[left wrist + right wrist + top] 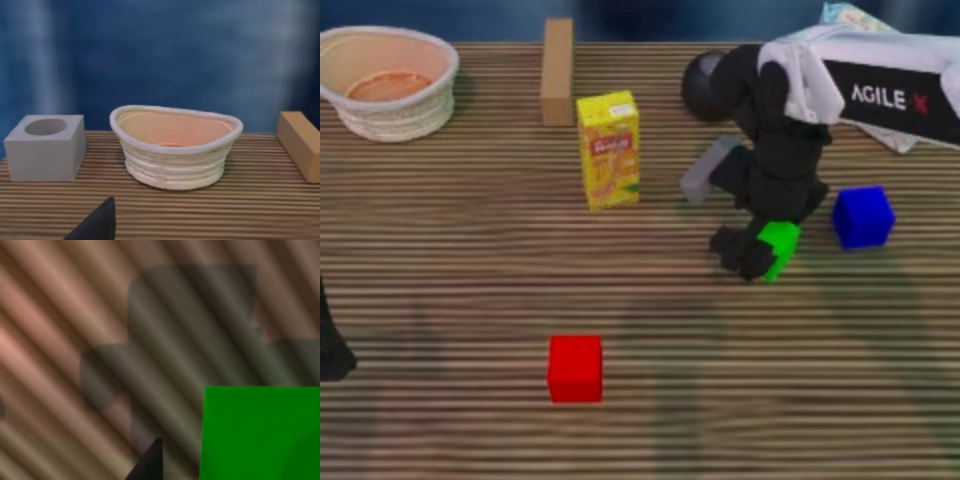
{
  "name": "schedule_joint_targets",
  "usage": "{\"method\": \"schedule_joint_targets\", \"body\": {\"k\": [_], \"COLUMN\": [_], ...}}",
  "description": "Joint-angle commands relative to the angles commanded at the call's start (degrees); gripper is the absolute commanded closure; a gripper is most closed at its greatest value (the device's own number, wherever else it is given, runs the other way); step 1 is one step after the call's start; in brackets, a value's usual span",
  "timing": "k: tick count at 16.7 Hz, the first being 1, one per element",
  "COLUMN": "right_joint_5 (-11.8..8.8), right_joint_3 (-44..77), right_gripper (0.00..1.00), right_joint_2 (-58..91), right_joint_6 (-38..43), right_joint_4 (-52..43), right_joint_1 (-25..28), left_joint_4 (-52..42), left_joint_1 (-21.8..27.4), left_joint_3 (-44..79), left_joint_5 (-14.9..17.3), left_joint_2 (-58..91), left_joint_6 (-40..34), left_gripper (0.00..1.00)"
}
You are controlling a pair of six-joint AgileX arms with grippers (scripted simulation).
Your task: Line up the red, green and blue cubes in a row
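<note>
Take the yellow juice carton (609, 149) as your reference for every position below.

**Current state.** The right gripper (760, 250) is to the right of the carton and nearer the front edge of the table (470, 290), with the green cube (782, 246) at its fingers. In the right wrist view the green cube (260, 432) fills one corner and a dark shadow lies on the boards beneath, which suggests the cube is lifted clear of the surface. The fingers appear closed on the cube, though only one finger tip is visible there. The blue cube (863, 216) rests farther right of the carton, just beside the green one but apart from it. The red cube (575, 368) lies in front of the carton, well apart from the other two. The left gripper (332, 350) is parked at the far left edge; its finger state cannot be determined.

**Step in hand.** You are judged to be carrying the green cube to its place in the row.

**Procedure.**
1. Choose the row line before descending. A line through the red cube, parallel to the front edge, is a sound choice.
2. Keep the cube raised while traversing, so it does not drag on the boards.
3. Stay clear of the carton, the grey block (706, 170) and the black ball (704, 86) behind the arm.
4. Square the cube's faces to the row line, then lower until it seats flat.
5. Release only once it rests fully on the table, and withdraw straight upward.
</note>
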State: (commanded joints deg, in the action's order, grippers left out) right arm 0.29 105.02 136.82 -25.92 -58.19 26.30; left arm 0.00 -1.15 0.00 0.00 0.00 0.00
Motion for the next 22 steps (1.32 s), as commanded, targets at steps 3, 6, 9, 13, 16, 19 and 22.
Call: {"method": "schedule_joint_targets", "body": {"k": [3, 6, 9, 13, 16, 19, 22], "right_joint_5": [0.00, 0.00, 0.00, 0.00, -0.04, -0.06, -0.07], "right_joint_3": [0.00, 0.00, 0.00, 0.00, 0.21, 3.66, 8.26], "right_gripper": [0.75, 0.98, 1.00, 1.00, 1.00, 1.00, 1.00], "right_joint_2": [0.00, 0.00, 0.00, 0.00, -0.40, -1.33, -2.89], "right_joint_6": [0.00, 0.00, 0.00, 0.00, 0.06, 0.03, 0.03], "right_joint_4": [0.00, 0.00, 0.00, 0.00, -0.36, -4.55, -11.55], "right_joint_1": [0.00, 0.00, 0.00, 0.00, -0.09, 0.07, 0.25], "left_joint_4": [0.00, 0.00, 0.00, 0.00, 0.00, 0.00, 0.00], "left_joint_1": [0.00, 0.00, 0.00, 0.00, 0.00, 0.00, 0.00], "left_joint_3": [0.00, 0.00, 0.00, 0.00, 0.00, 0.00, 0.00], "left_joint_5": [0.00, 0.00, 0.00, 0.00, 0.00, 0.00, 0.00], "left_joint_2": [0.00, 0.00, 0.00, 0.00, 0.00, 0.00, 0.00], "left_joint_6": [0.00, 0.00, 0.00, 0.00, 0.00, 0.00, 0.00], "left_gripper": [0.00, 0.00, 0.00, 0.00, 0.00, 0.00, 0.00]}}
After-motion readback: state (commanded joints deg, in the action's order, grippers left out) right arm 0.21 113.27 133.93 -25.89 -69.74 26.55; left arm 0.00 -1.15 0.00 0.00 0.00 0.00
